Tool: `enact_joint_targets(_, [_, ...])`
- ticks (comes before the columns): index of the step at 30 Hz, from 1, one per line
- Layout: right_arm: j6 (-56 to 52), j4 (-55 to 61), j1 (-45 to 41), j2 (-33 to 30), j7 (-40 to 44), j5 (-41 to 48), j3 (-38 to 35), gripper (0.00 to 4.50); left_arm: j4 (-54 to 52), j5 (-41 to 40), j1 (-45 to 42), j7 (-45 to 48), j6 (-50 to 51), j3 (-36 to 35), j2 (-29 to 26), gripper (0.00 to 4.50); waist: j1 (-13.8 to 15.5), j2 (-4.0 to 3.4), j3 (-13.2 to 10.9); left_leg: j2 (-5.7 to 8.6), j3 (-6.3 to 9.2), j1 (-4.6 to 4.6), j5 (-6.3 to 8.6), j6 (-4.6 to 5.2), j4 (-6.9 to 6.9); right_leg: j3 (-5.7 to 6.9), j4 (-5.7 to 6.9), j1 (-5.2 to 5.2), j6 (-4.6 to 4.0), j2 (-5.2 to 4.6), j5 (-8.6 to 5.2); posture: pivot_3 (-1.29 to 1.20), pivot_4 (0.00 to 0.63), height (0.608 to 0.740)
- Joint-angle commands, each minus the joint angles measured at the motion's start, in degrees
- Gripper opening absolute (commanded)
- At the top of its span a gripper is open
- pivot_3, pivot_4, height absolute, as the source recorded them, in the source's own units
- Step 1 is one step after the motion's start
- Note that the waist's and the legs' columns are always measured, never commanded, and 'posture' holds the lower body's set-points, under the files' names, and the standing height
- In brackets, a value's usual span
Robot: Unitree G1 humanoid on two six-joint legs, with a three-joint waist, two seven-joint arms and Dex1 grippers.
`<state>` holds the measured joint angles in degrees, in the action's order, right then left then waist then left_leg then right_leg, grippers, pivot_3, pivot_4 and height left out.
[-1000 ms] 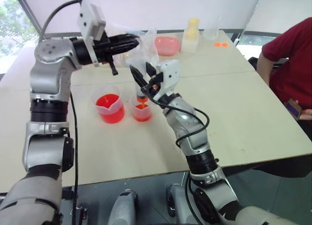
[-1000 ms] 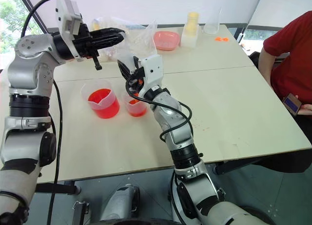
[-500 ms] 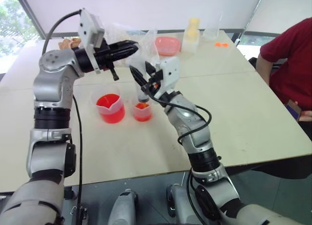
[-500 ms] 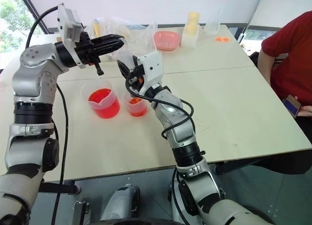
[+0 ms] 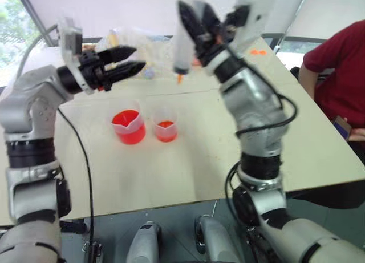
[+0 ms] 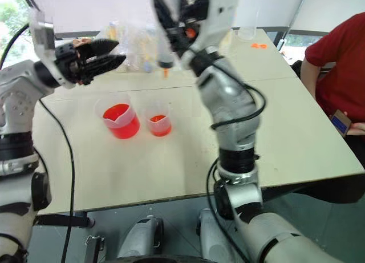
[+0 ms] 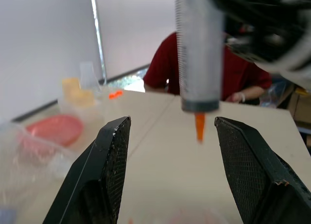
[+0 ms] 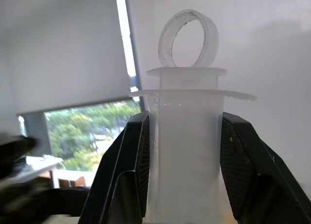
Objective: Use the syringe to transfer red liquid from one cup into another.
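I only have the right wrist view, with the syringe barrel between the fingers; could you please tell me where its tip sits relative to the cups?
Observer: The syringe hangs upright, high above the table. Its orange tip is in the air beyond both cups, inside neither.
Operator: Thank you. What do the cups hold?
Observer: The wider beaker holds plenty of red liquid; the smaller cup beside it holds less.
Operator: And the left gripper?
Observer: The left gripper is open and empty, near the tip's height, apart from it.
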<state>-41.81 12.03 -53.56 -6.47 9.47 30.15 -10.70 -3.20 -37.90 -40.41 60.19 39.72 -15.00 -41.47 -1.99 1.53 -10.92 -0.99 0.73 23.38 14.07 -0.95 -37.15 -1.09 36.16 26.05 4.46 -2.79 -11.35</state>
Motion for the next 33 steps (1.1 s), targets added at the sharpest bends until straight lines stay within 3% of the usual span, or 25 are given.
enact_joint_targets(1, [-13.09, -0.48, -1.8, -8.42, 3.17, 6.11, -3.25, 1.44, -12.65, -5.0, 6.42, -3.76, 5.51, -3.39, -2.61, 2.88, 0.27, -0.01, 0.0, 0.02, -0.02, 0.02, 0.0, 0.0, 0.0, -0.01, -0.03, -0.01, 0.0, -0.02, 0.0, 0.0, 0.15, 0.74])
enact_joint_targets(8, [-41.18, -18.22, -1.18, -17.95, 3.04, 7.4, -5.74, 1.44, -27.76, -10.63, 22.29, -6.93, 11.94, -12.15, -10.34, 2.88, -0.52, 0.0, 0.0, 0.01, -0.07, -0.09, 0.02, 0.03, 0.06, -0.07, -0.08, -0.06, -0.08, 0.11, -0.06, 0.0, 0.15, 0.74])
enact_joint_targets(13, [-41.01, -26.03, -0.76, -16.13, 6.2, 5.95, -2.61, 1.44, -34.05, -9.71, 35.44, -6.09, 10.67, -13.75, -12.11, 2.88, -0.98, -0.11, -0.06, 0.0, -0.17, -0.11, 0.03, 0.06, 0.11, -0.2, -0.08, 0.01, -0.15, 0.19, -0.14, 0.0, 0.15, 0.74])
enact_joint_targets(20, [-34.09, -34.4, -1.67, -14.67, 9.06, 0.76, 2.63, 1.44, -33.65, -7.88, 40.76, -5.58, 7.28, -11.47, -12.95, 2.88, -0.35, -0.08, -0.04, 0.02, -0.17, -0.03, 0.03, 0.06, 0.05, -0.19, -0.14, 0.02, -0.13, 0.18, -0.14, 0.0, 0.15, 0.74])
enact_joint_targets(26, [-32.59, -35.76, -1.8, -14.33, 9.83, -1.0, 3.03, 4.44, -32.82, -7.82, 39.63, -6.95, 6.18, -9.1, -12.27, 2.92, -0.52, -0.08, -0.04, 0.02, -0.18, -0.04, 0.03, 0.06, 0.04, -0.19, -0.21, -0.02, -0.13, 0.18, -0.14, 0.0, 0.15, 0.74])
enact_joint_targets(29, [-32.67, -32.58, -0.63, -15.79, 10.73, -1.27, 3.48, 4.44, -31.48, -7.97, 38.95, -7.02, 5.7, -8.47, -12.19, 2.92, -0.48, -0.09, -0.05, 0.01, -0.18, -0.05, 0.03, 0.06, 0.04, -0.19, -0.2, -0.03, 0.0, 0.18, -0.07, 0.0, 0.15, 0.74])
enact_joint_targets(33, [-31.4, -21.34, 3.48, -24.46, 22.92, 3.01, 5.69, 4.44, -29.17, -10.63, 39.22, -8.83, 7.0, -11.44, -10.52, 2.92, -0.17, -0.14, -0.08, 0.03, -0.18, 0.0, 0.03, 0.06, 0.04, -0.18, -0.23, -0.02, 0.07, 0.14, -0.11, 0.0, 0.15, 0.74])
